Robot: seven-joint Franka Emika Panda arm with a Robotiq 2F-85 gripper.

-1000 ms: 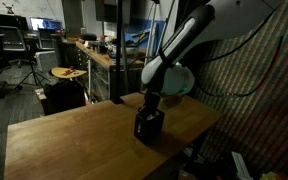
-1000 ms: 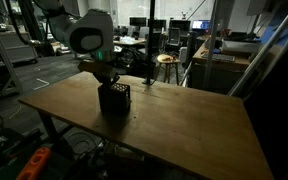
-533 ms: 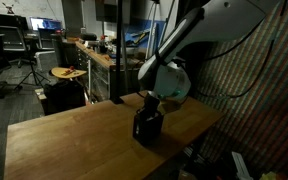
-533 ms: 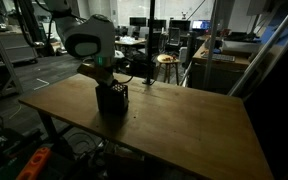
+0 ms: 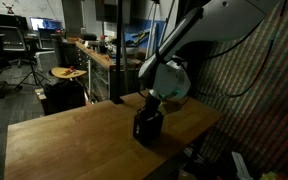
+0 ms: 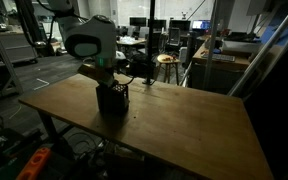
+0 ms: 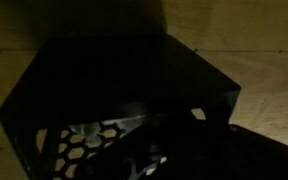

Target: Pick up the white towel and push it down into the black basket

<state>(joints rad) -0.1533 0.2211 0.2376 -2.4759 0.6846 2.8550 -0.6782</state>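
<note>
The black basket (image 5: 149,127) (image 6: 113,98) stands on the wooden table (image 5: 64,140) (image 6: 184,120), near one end. My gripper (image 5: 151,108) (image 6: 107,84) reaches down at a tilt into its open top, so the fingers are hidden inside it in both exterior views. The wrist view is very dark. It shows the black basket (image 7: 114,80) from close above, with the fingers lost in shadow. Pale greyish patches behind the holes of the basket's wall look like the white towel (image 7: 84,135) inside. No towel lies on the table.
A stool with a round wooden seat (image 5: 67,73) (image 6: 166,60) stands beyond the table. A black pole (image 5: 117,60) rises at the table's far edge, close to the basket. A patterned wall (image 5: 254,90) is behind the arm.
The arm's wrist shifted slightly over the basket between the earliest frames and half a second ago. Since then nothing has visibly moved.
</note>
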